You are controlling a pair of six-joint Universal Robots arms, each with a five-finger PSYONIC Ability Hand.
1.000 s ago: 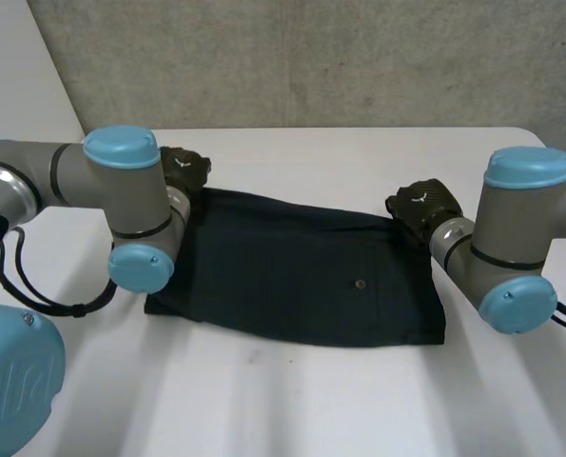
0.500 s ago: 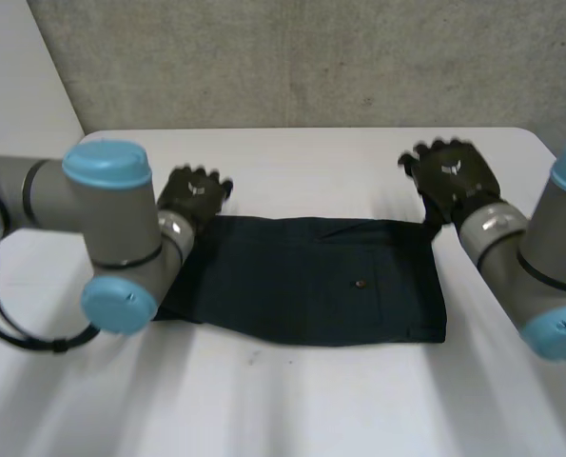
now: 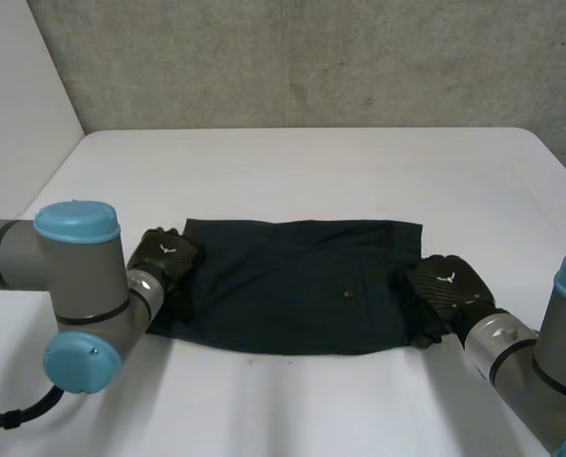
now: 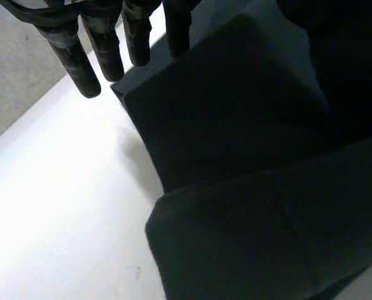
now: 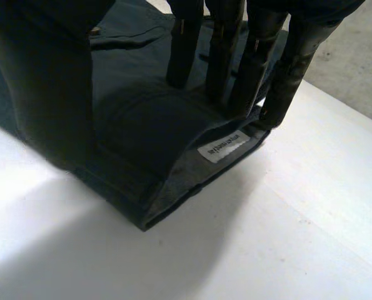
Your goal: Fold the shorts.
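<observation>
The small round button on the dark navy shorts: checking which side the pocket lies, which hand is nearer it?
Right. The right hand is on the edge of the shorts close to the button; the left hand is at the opposite edge.

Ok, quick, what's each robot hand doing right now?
Left robot hand: open, over a corner of the shorts.
Right robot hand: pinching the shorts' edge.
</observation>
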